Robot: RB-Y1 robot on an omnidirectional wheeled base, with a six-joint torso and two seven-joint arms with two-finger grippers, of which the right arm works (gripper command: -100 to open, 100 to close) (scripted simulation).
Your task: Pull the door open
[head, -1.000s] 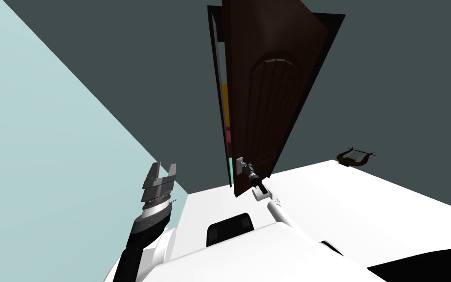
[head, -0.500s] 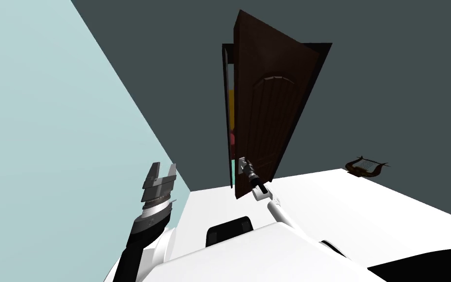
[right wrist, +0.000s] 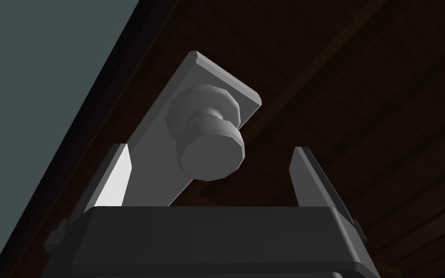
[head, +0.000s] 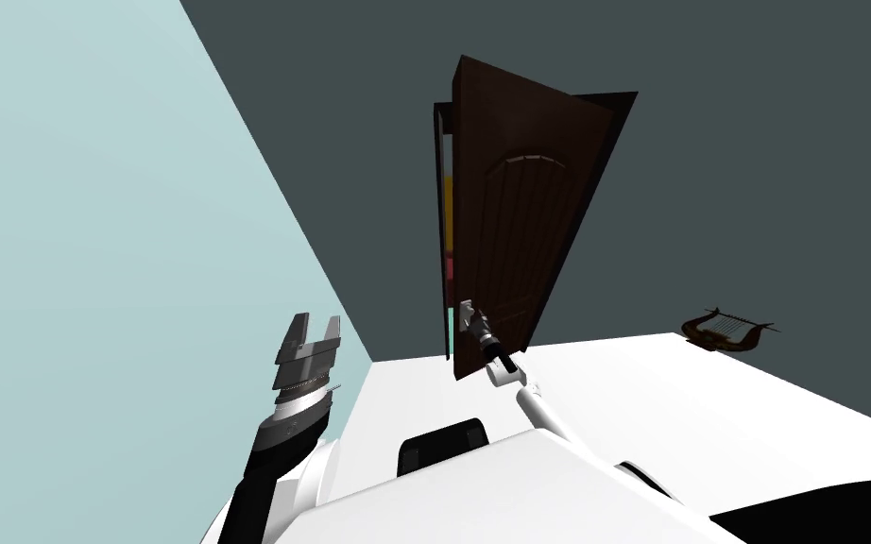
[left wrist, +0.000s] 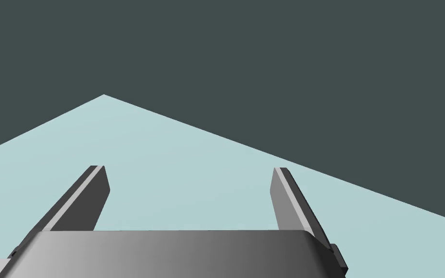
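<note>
Door (head: 509, 236) ajar, seen from the head and the right wrist. One dark brown panelled door stands swung partly out of its dark frame (head: 624, 102). Along the door's free edge a narrow gap opens. Three short colour bands show in it, one yellow (head: 448, 203), one red (head: 449, 267) and one teal (head: 449, 326); what they belong to cannot be made out.

The door carries one grey round knob (right wrist: 212, 152) on one grey back plate (right wrist: 168, 140). The plate's near end is hidden behind the gripper's dark body. In the head view the right gripper (head: 473, 321) covers the knob.

Two grippers, two fingers each. The right gripper is released: its fingers (right wrist: 308, 173) stand apart on either side of the knob, which lies between them untouched, about midway.

The left gripper (head: 315, 326) is held up at the robot's left, well apart from the door. Its fingers (left wrist: 93, 193) are spread wide with nothing between them.

One small brown lyre-shaped object (head: 726, 329) lies far to the right against a dark grey surface (head: 755, 189); its detail is too small to read.
</note>
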